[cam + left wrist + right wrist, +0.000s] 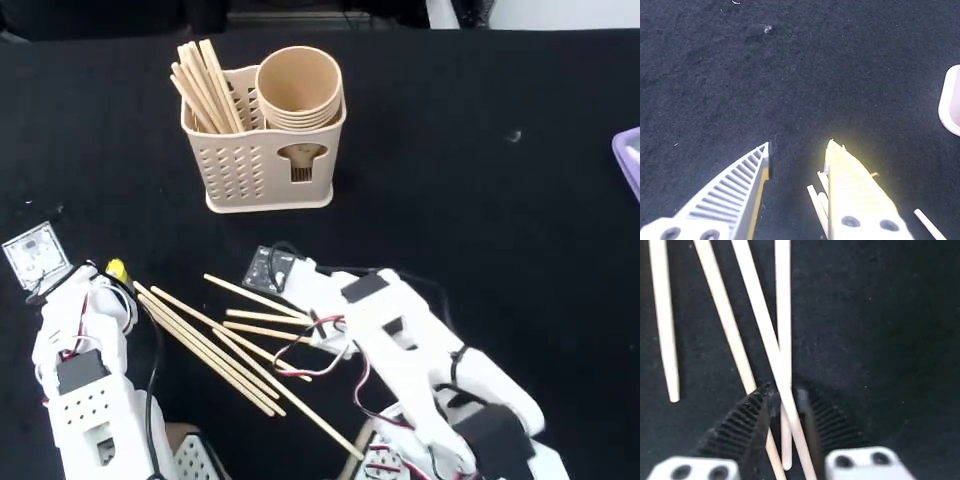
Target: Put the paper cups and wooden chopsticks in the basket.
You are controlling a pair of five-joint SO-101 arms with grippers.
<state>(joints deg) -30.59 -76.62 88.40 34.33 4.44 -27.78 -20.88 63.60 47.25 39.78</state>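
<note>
High view: your right gripper (786,396) is opening around chopsticks (262,318).
They lie flat, long axes roughly along the desk's near edge; left gripper (797,145) jaws spread.

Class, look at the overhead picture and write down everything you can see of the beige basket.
The basket is a beige, plastic-looking caddy with rounded corners, walls pierced by rows of small slots, and a cut-out opening in its front wall. It stands upright on the black table, towards the side far from the arms. One side holds a bundle of wooden chopsticks leaning outwards above the rim; the other holds nested paper cups, mouth up. Nothing else touches it.
</note>
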